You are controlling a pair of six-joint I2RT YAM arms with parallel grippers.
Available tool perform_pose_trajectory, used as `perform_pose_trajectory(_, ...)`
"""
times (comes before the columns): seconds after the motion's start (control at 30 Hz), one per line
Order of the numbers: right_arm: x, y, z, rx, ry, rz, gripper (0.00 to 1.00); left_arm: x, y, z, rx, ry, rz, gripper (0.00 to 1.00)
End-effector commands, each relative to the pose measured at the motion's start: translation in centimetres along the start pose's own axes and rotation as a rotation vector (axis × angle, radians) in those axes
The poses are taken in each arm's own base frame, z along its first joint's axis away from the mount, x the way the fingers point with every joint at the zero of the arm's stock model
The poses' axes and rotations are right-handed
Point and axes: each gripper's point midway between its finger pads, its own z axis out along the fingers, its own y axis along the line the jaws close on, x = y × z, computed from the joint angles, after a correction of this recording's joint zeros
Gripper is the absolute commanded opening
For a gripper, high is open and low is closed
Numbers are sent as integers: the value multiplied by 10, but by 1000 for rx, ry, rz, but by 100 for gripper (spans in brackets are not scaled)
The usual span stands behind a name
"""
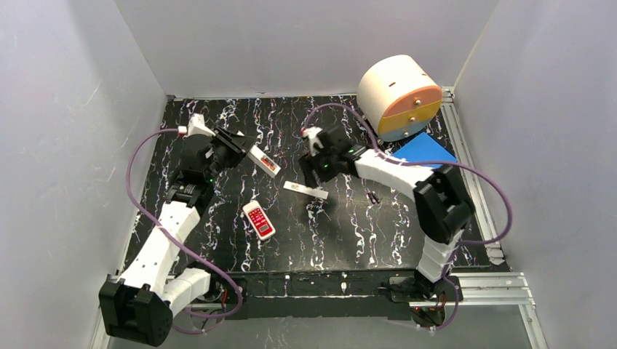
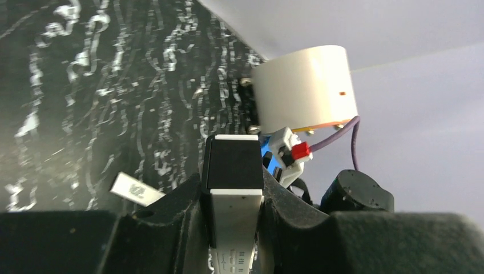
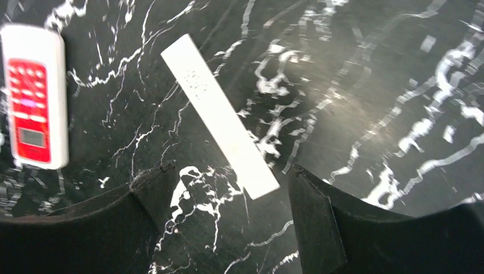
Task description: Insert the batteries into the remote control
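The left claw (image 1: 240, 151) is shut tight on the long white remote control (image 2: 234, 171), up over the back left part of the table (image 1: 349, 233). The right claw (image 3: 228, 174) is wide open and holds nothing. It hangs over a thin white strip (image 3: 220, 123) near the middle. A red remote (image 3: 34, 100) lies nearby.

Top view: even, diffuse light, seemingly overhead, pale walls bright, desk (image 1: 342, 233) dark with faint sheen, only soft shadows under arms, focus crisp. Left wrist view: left jaws near-black, underexposed, no detail; remote control (image 2: 234, 171) between them too close, soft; white drum (image 2: 305, 85) bright, slightly washed. Right wrist view: red-faced remote (image 3: 34, 97) smeared by blur at left edge, white strip (image 3: 220, 117) almost blown out, right jaws plain black silhouettes
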Motion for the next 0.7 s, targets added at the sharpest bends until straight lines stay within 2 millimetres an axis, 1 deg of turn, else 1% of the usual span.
perform_pose_trajectory(0.0,-5,25,15,52,41,-277,81,-2,44,-20,-188,-53,26,0)
perform_pose_trajectory(0.03,-3,29,22,47,55,-287,81,-2,45,-22,-190,-54,23,0)
perform_pose_trajectory(0.17,1,26,44,91,105,-304,82,-2,48,-24,-202,-52,23,0)
perform_pose_trajectory(0.3,11,21,61,114,176,-323,82,-5,48,-25,-204,-55,33,0)
perform_pose_trajectory(0.4,16,18,69,116,202,-330,80,-6,47,-24,-203,-52,35,0)
perform_pose_trajectory(0.57,28,15,75,100,232,-361,77,-6,43,-20,-176,-24,31,0)
perform_pose_trajectory(0.67,38,19,78,62,264,-355,75,-5,39,-16,-151,-1,36,0)
